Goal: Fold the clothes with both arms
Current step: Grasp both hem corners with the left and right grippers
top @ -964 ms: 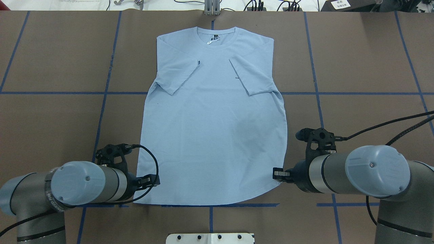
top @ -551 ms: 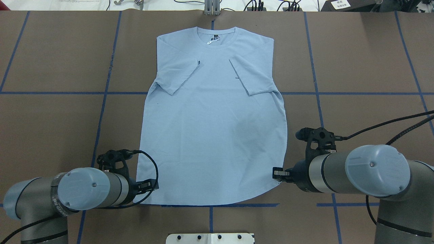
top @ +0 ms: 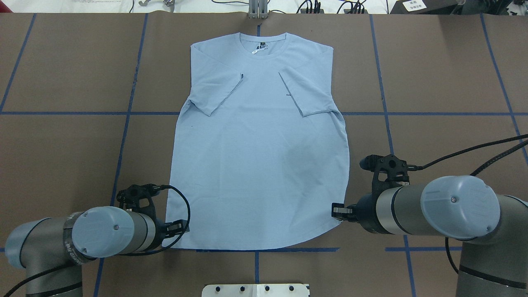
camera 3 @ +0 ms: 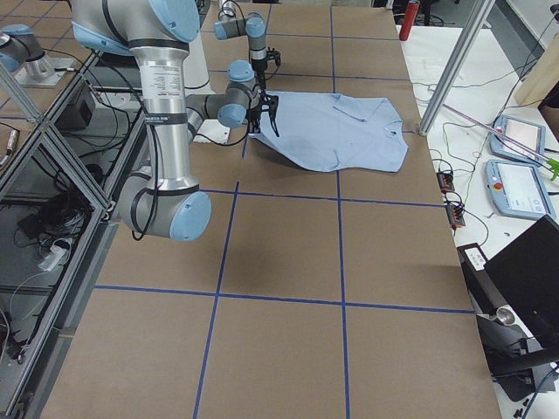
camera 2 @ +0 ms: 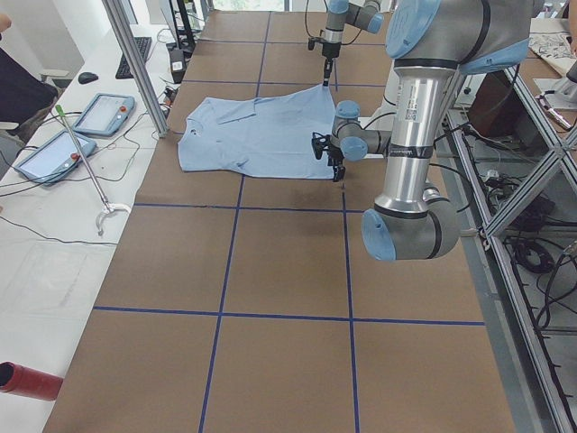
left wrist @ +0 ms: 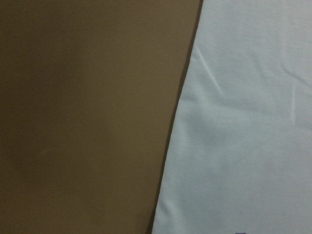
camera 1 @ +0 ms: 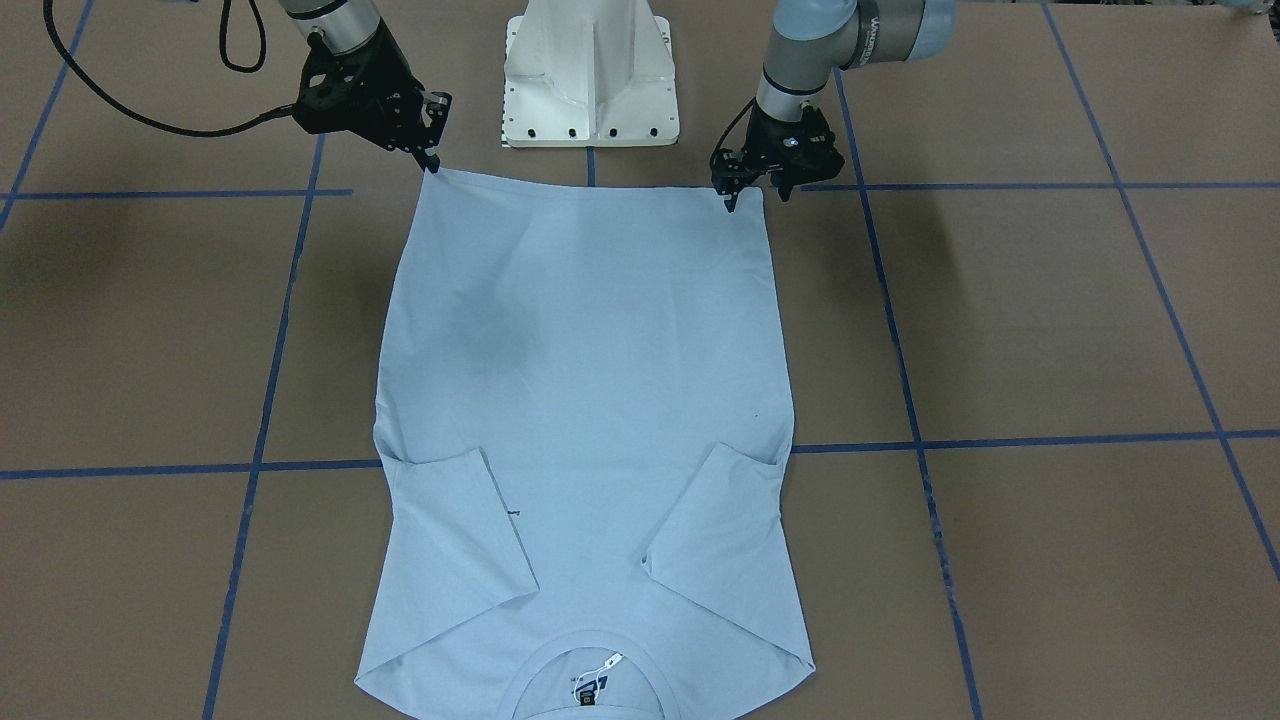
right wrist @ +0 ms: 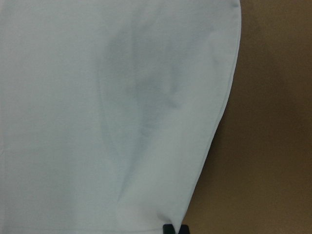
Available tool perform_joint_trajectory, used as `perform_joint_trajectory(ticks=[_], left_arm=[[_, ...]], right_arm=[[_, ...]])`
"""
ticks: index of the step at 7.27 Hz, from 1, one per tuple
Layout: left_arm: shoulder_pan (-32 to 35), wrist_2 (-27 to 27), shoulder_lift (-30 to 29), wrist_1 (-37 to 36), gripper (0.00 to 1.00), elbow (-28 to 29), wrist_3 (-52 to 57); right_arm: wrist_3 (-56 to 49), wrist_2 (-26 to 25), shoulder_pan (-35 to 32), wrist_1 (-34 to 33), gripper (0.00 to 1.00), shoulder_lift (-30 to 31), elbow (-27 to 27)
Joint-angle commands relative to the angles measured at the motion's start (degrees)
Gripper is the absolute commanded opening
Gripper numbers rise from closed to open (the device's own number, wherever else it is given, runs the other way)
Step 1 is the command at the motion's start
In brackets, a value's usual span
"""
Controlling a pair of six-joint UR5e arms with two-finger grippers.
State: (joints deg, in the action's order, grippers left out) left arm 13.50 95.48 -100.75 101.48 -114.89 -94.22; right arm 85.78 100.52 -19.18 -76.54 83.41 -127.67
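Light blue short-sleeved T-shirt [top: 260, 165] spread on brown paper-covered table [top: 433, 62], right hem corner held up off it, sleeves tucked inward, long axis running straight away from robot: hem near the base, collar at far end. Black two-finger right gripper [camera 1: 432, 165] at its hem corner, fingers look pinched on the fabric. Black two-finger left gripper [camera 1: 757, 197] low over the other hem corner, fingers spread, not gripping. Both level at the hem, so the fold likely goes forward toward the collar once left closes
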Motion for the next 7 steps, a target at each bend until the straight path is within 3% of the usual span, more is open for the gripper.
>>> perform_joint_trajectory(ticks=[1,7], left_arm=[[-0.7,0.0,0.3,-0.7,0.74,0.0,-0.1],[-1.5,0.0,0.1,-1.4,0.47,-0.2,-0.6]], right_arm=[[0.0,0.1,-0.2,0.0,0.00,0.0,-0.1],[-0.1,0.4,-0.7,0.0,0.00,0.0,-0.1]])
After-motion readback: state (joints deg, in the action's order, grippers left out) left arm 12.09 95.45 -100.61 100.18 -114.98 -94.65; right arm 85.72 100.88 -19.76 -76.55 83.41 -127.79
